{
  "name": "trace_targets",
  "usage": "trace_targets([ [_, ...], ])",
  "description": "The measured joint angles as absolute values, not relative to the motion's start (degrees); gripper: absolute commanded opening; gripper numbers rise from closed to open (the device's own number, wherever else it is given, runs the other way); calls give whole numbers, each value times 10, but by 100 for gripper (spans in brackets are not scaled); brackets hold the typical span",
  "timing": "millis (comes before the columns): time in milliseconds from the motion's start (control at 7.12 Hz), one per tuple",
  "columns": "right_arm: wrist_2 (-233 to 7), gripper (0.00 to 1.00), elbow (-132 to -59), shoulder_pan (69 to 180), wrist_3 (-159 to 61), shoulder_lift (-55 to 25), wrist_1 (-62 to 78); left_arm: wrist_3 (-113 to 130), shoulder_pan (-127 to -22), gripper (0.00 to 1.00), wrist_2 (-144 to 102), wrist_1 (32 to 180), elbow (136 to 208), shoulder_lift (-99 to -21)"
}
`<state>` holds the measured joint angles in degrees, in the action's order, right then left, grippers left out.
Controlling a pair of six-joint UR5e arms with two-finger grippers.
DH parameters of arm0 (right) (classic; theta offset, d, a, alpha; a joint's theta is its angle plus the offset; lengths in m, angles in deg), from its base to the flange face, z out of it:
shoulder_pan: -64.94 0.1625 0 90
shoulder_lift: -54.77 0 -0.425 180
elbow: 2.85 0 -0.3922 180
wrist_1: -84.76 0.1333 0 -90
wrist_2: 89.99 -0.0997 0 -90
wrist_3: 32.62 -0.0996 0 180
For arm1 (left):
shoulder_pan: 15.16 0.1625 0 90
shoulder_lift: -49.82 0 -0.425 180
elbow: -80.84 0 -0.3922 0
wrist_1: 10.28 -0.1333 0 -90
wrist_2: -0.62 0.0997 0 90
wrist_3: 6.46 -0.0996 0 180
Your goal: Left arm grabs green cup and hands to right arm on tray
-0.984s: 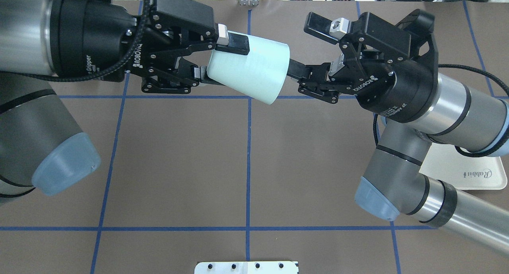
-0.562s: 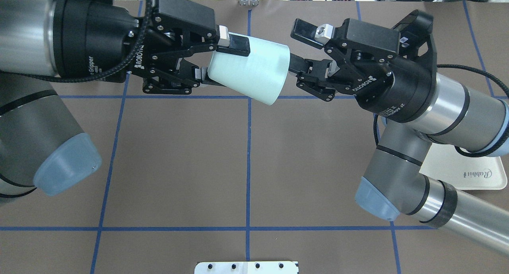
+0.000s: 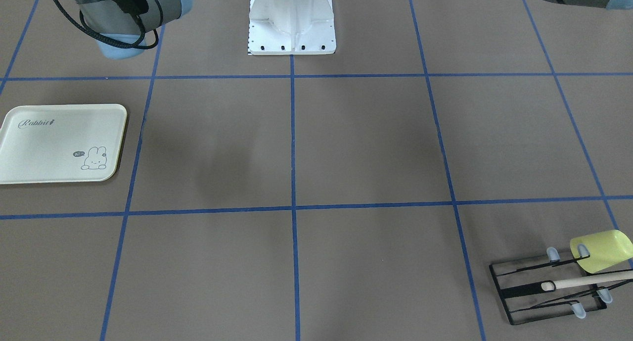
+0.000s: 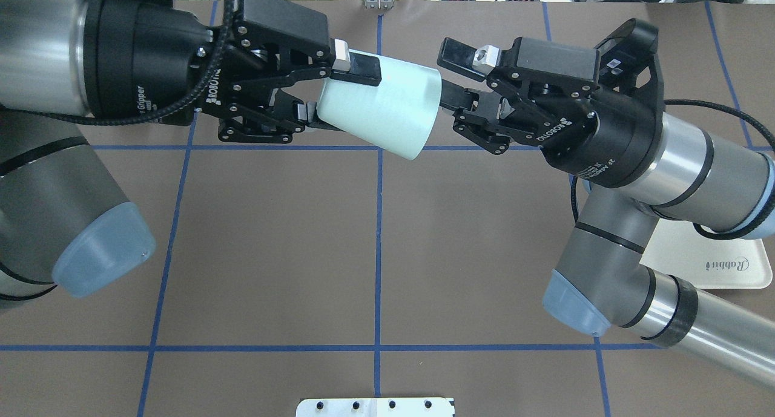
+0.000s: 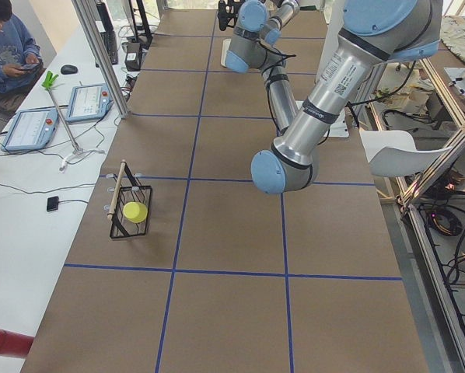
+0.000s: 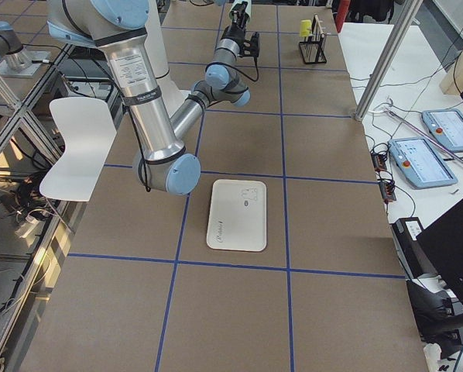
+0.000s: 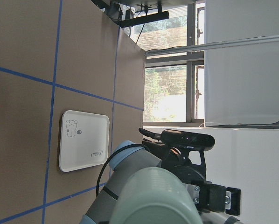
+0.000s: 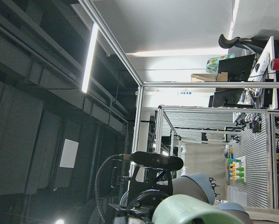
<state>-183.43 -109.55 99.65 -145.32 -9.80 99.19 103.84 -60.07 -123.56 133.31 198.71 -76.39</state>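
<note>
The green cup (image 4: 387, 108) is held on its side in the air over the far middle of the table, with its mouth toward the right arm. My left gripper (image 4: 339, 93) is shut on the cup's narrow base end. My right gripper (image 4: 449, 72) is open at the cup's mouth. One of its fingers (image 4: 457, 49) is above and outside the rim, and the other finger (image 4: 451, 97) is at the opening. The cup fills the bottom of the left wrist view (image 7: 158, 196) and shows in the right wrist view (image 8: 191, 210). The cream tray (image 4: 720, 265) lies on the table, partly hidden under the right arm, and is bare in the front view (image 3: 59, 143).
A black wire rack (image 3: 549, 286) at the table's corner on my left holds a yellow-green cup (image 3: 601, 249) and has a wooden carrying handle. The white robot base (image 3: 292, 19) stands at the table's near edge. Blue tape lines grid the brown table.
My right gripper has moved left toward the cup's mouth and its fingers have drawn closer together. The left gripper and the cup have stayed still.
</note>
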Motion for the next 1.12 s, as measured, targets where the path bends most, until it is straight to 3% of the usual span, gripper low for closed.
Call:
trace_targets([
  [1124,-1846,47,-1114,998,-1452,-96,938,1036,-601,0,-1235,1332,1983,-761],
])
